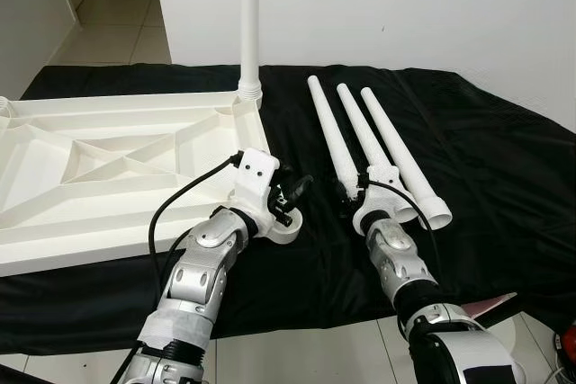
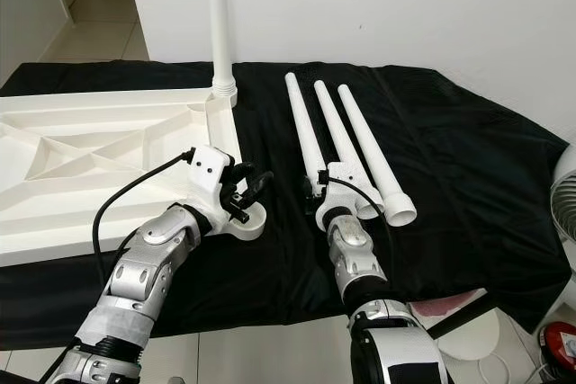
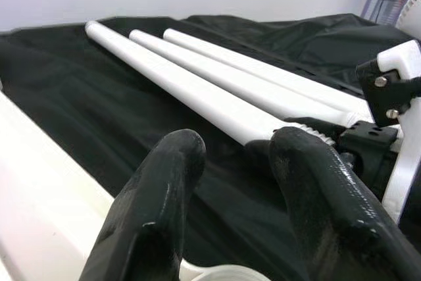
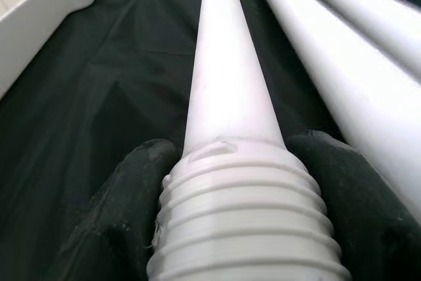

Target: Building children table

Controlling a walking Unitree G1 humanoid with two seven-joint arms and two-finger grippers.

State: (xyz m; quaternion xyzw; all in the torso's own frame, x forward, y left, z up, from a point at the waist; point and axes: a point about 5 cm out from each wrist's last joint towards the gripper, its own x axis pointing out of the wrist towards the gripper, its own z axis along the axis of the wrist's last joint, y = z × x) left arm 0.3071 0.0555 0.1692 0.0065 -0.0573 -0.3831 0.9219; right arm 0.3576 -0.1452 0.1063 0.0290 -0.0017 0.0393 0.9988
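Gripping leftmost leg (image 1: 328,137) at its threaded end, right claw (image 4: 230,182) clamped on; left claw (image 3: 230,182) open, empty by tabletop (image 1: 90,168) corner. I'd lift level.

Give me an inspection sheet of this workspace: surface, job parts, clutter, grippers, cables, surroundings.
Surface: black cloth spread over a table, above a light tiled floor.
Job parts: white tabletop lying underside up, ribs showing; one leg standing upright in its far right corner socket; three loose legs lying side by side to its right.
Clutter: nothing seen on the cloth.
Grippers: right gripper closed on the threaded end of the leftmost loose leg; left gripper open, at the tabletop's near right corner socket.
Cables: black cable looping along the left arm; another on the right wrist.
Surroundings: white wall; doorway far left.
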